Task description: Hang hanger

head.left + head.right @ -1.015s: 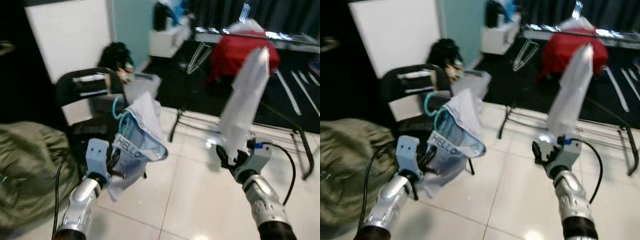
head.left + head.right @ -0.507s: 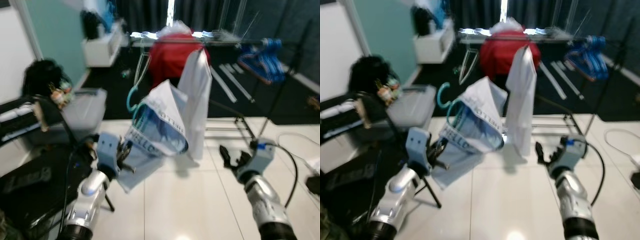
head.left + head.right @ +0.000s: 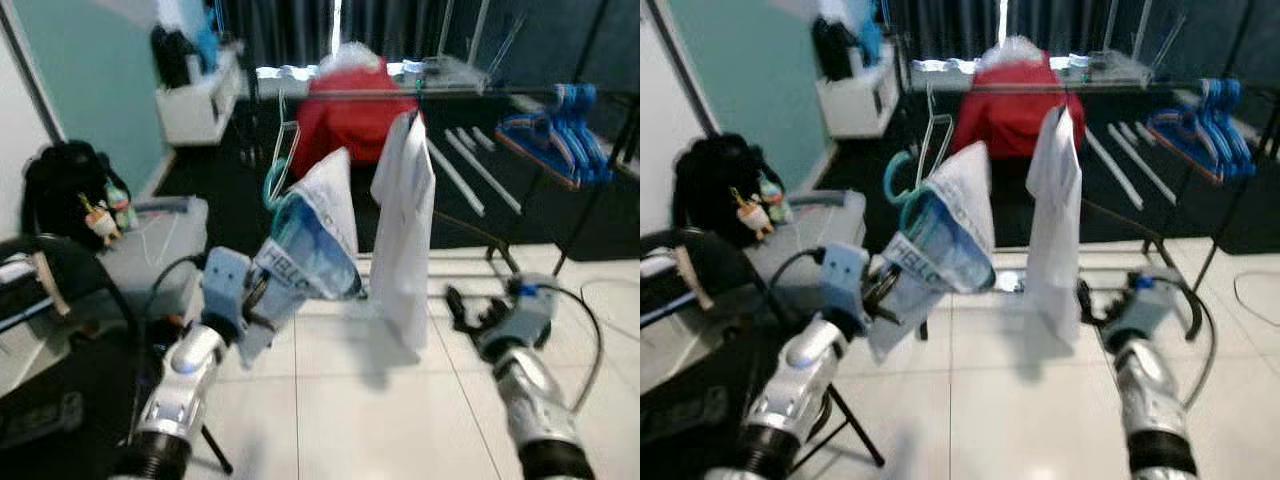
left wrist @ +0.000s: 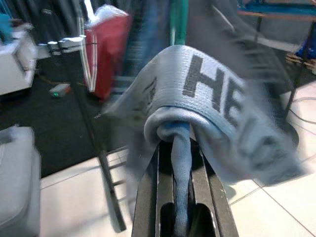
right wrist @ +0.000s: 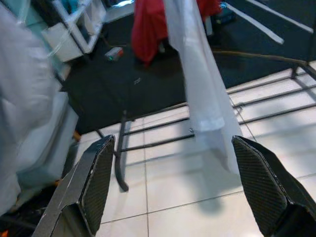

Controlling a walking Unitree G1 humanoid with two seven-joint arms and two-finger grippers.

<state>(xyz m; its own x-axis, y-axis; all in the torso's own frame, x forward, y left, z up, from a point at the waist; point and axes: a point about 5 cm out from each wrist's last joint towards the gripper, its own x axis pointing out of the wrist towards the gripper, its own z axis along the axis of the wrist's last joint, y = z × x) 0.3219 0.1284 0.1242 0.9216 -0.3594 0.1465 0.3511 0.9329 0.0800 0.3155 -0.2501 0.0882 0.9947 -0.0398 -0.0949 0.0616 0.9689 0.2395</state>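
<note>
Head eyes look down-forward toward the clothes rack; both wrist cameras, nearer, face that rack too.

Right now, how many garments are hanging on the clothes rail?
1: a white shirt, toward the right gripper. Others may be hidden.

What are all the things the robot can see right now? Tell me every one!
Shirt on hanger: one, light blue with dark letters, teal hook, held up by left gripper.
White garment: one, hanging from rack.
Red cloth: one, draped over something behind rack.
Clothes rack: one, dark metal rail.
Spare hangers: a bunch, blue, on rack at right.
Backpack: one, black, by teal wall.
Left gripper: shut on shirt fabric.
Right gripper: open, empty, near white garment.
</note>
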